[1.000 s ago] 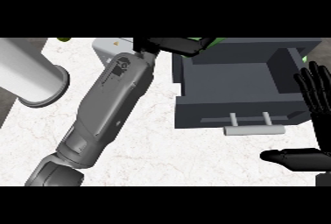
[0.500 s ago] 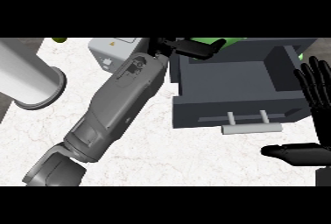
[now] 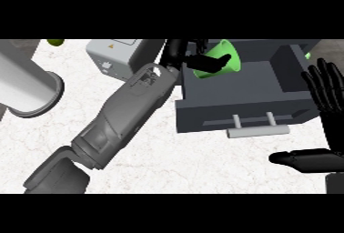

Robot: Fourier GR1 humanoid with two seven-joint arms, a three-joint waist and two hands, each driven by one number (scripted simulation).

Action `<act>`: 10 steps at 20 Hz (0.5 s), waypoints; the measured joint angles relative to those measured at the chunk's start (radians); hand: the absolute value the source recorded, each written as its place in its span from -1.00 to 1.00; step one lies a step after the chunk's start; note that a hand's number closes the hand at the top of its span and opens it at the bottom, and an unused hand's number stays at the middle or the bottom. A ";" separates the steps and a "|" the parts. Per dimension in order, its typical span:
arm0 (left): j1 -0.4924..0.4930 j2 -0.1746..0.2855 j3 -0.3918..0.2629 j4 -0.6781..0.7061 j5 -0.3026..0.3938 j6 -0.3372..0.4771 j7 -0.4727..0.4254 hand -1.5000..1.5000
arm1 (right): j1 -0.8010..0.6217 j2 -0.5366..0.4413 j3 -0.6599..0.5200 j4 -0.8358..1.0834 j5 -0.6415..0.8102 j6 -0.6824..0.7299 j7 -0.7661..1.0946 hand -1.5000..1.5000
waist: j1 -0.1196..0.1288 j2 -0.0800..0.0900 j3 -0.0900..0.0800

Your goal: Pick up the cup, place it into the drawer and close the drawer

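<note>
A: Surfaces first. Counter [image 3: 174, 159]: white stone, faint veining, matte. Drawer [image 3: 242, 98]: dark grey box, pulled open, flat floor and straight walls. A pale bar handle [image 3: 259, 131] sits on two posts at its near face.

B: The cup [image 3: 222, 63]?

A: Bright green, smooth, round, and tilted. It's at the far left corner of the open drawer, above the floor. The left hand [image 3: 184, 54] is black, with its fingers curled round the cup and the thumb across the side facing us. Can't tell if the cup touches the drawer floor.

B: How much is hidden?

A: The hand covers the cup's left side. Can't make out whether the round end showing is the mouth or the base. The left forearm [image 3: 124, 118], grey and faceted, runs diagonally from the near left and hides the counter beneath it.

B: And the other side?

A: The right hand [image 3: 334, 129] rests at the right edge, fingers straight and pointing far, thumb out to the left, holding nothing. It is partly cut off by the edge.

B: Anything else?

A: A pale cylinder [image 3: 27, 91], cut off at the left. A light grey box [image 3: 118, 57] at the far side, partly behind the arm. A small olive thing [image 3: 55, 43] at the far left, too little showing to name.
</note>
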 measured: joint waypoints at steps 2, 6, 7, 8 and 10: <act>0.015 0.000 -0.043 -0.004 0.012 -0.005 0.014 -1.00 | -0.004 0.006 0.007 0.006 0.013 -0.008 0.001 -1.00 | 0.003 -0.001 0.000; 0.017 0.000 -0.130 0.002 0.027 0.027 0.056 -1.00 | -0.012 0.002 0.003 0.013 0.002 0.001 -0.004 -1.00 | -0.008 0.002 0.000; 0.008 0.000 -0.145 0.007 0.028 0.034 0.069 -1.00 | -0.014 0.003 0.005 0.012 0.004 0.000 -0.004 -1.00 | -0.008 0.002 0.000; 0.004 0.000 -0.160 0.012 0.028 0.041 0.072 -1.00 | -0.011 0.001 0.004 0.014 0.005 0.003 -0.009 -1.00 | -0.009 0.002 0.000; 0.009 0.000 -0.191 0.005 0.035 0.069 0.072 -1.00 | -0.019 -0.003 0.001 0.016 0.001 0.005 -0.005 -1.00 | -0.011 0.003 0.000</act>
